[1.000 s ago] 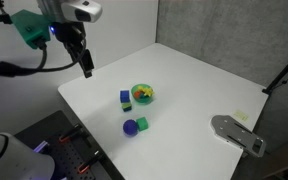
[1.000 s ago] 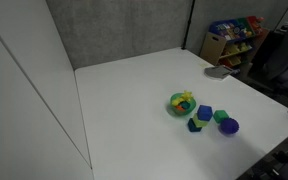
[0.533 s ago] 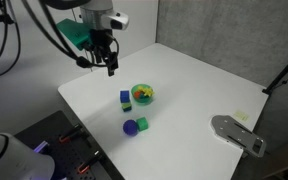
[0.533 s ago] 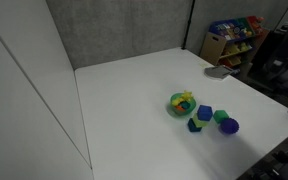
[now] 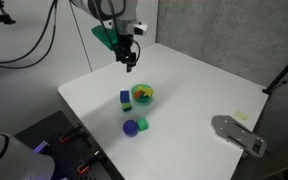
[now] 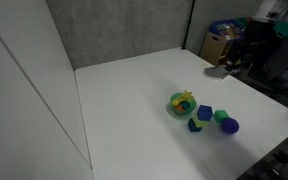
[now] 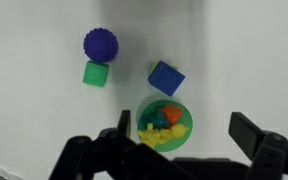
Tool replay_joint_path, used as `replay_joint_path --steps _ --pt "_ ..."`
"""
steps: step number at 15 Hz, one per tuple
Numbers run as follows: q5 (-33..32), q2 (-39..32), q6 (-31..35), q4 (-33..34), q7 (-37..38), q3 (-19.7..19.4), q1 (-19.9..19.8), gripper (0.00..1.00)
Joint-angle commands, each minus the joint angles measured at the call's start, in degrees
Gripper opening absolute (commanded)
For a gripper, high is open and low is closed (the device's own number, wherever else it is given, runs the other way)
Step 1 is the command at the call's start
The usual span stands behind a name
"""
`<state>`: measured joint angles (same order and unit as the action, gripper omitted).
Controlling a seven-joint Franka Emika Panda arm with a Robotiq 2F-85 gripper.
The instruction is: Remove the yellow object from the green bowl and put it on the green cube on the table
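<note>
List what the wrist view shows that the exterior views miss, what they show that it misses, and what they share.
Wrist view only: the gripper with its fingers spread wide. Exterior views only: the arm, the whole table, and a grey metal plate near one corner. Shared: the bowl, the orange piece and yellow object inside it, blue block, green cube and purple ball.

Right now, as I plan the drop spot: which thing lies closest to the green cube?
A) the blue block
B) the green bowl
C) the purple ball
C: in the wrist view the purple ball sits right next to the green cube, while the blue block and the green bowl lie farther off.
</note>
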<state>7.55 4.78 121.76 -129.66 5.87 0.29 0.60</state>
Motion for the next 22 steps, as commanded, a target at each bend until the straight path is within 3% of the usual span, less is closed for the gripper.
replay_joint_path --steps 1,8,15,22 --pt "0.37 -8.44 3.01 7.06 4.35 1.15 0.8 1.0" --pt "-2.46 -23.2 10.78 16.91 10.08 0.73 2.9 1.0" --pt "-8.19 -35.49 17.49 23.31 12.51 -2.79 4.51 1.0" --pt "-8.44 -45.19 19.6 29.44 12.14 -4.31 5.33 1.0"
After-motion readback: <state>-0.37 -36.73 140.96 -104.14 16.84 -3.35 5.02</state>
